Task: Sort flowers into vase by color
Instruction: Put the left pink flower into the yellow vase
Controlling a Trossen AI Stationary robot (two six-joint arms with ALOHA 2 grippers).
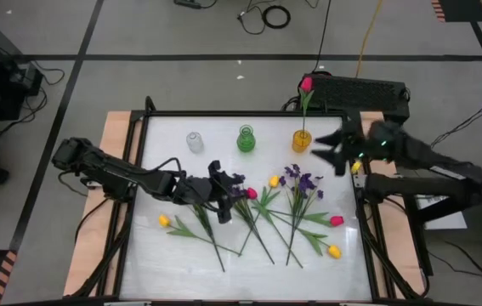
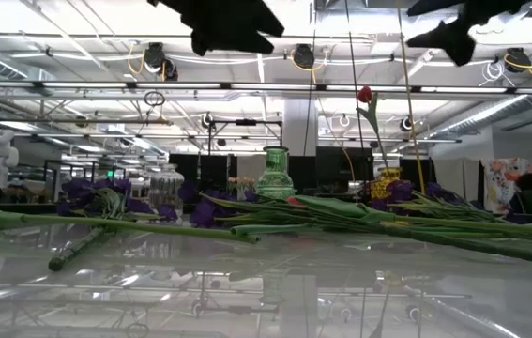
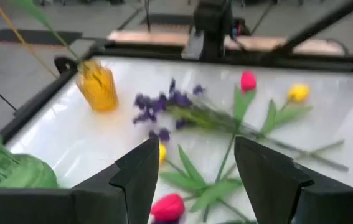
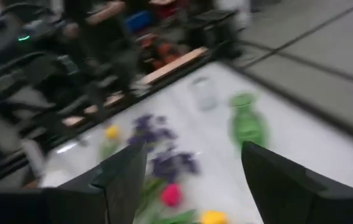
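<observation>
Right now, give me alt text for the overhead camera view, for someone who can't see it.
Three small vases, clear, green and yellow, line the white table's far edge; the yellow one holds a pink-red tulip. Yellow, pink-red and purple flowers lie loose mid-table, the left tool open over them, the right tool open beside the yellow vase.

Bare counter [image 1: 181, 166] lies open left of the clear vase [image 1: 195, 142]. The green vase [image 1: 246, 139] and yellow vase [image 1: 302, 140] line the far edge. Scattered flowers [image 1: 262, 212] crowd the middle and near right.

green vase [image 2: 276, 175] upright, flowers [image 2: 359, 214] lying — table [image 2: 266, 282]
</observation>
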